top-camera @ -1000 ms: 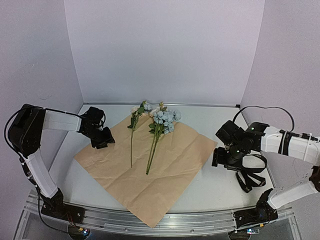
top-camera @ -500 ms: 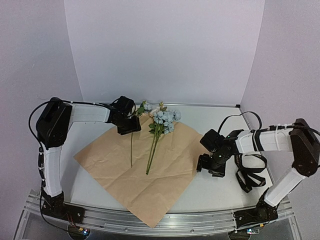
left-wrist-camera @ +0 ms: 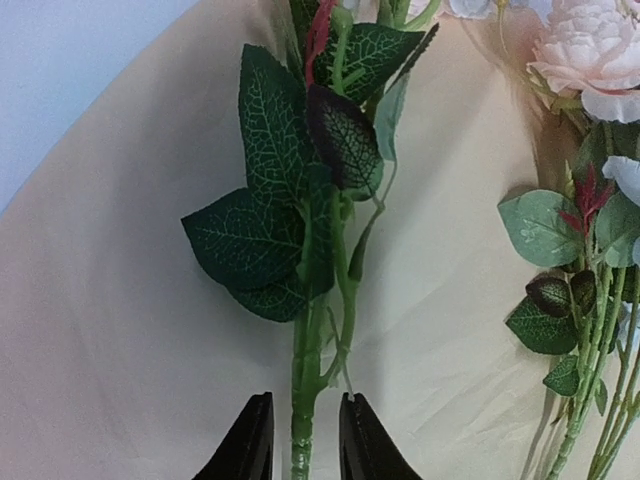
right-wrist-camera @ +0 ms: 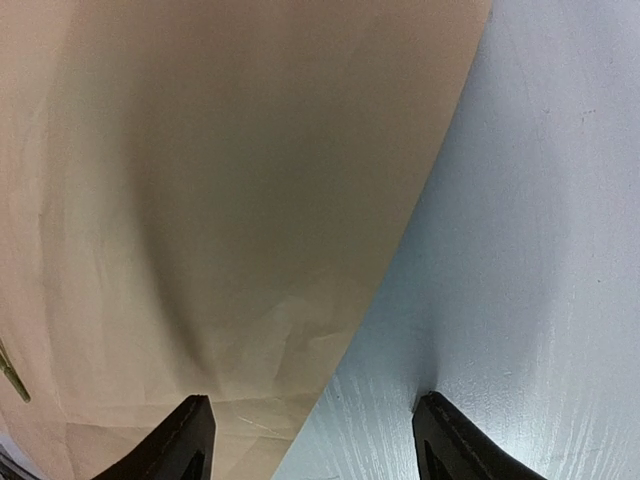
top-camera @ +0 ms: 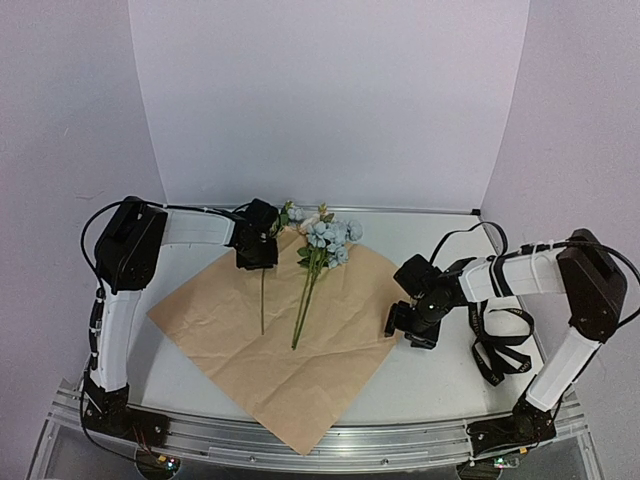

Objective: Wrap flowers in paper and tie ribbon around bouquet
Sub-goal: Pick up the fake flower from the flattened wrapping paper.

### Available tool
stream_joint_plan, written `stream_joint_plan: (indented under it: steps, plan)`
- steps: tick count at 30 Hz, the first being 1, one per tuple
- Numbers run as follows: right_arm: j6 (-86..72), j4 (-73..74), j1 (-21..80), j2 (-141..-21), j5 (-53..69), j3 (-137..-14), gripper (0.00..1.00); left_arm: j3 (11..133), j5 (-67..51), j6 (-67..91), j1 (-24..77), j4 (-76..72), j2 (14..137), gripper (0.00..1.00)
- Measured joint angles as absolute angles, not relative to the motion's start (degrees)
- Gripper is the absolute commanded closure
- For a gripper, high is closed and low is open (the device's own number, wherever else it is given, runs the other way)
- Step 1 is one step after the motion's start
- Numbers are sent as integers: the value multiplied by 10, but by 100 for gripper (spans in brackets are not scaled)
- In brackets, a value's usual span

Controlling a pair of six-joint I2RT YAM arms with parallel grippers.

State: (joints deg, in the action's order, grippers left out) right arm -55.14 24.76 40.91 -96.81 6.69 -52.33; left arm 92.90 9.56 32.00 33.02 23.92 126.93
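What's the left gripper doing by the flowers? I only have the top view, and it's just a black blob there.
Observer: The left wrist view shows the left gripper with one finger on each side of a single green stem, just below its leaves. Slim gaps show on both sides, so no pinch yet.
Operator: And the right gripper? The top view hides its jaws.
Observer: Its wrist view shows the jaws wide apart, straddling the edge of the paper. One finger is over the paper, the other over the bare table.
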Motion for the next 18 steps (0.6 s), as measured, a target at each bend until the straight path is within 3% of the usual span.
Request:
stream_joint_plan:
  steps: [4,18]
  plan:
    - [-552,244,409,-971,67,-525,32,929,97,311,331,228,1269,100]
    - [-551,240,409,-974,67,-528,32,871,89,320,329,150,1174,100]
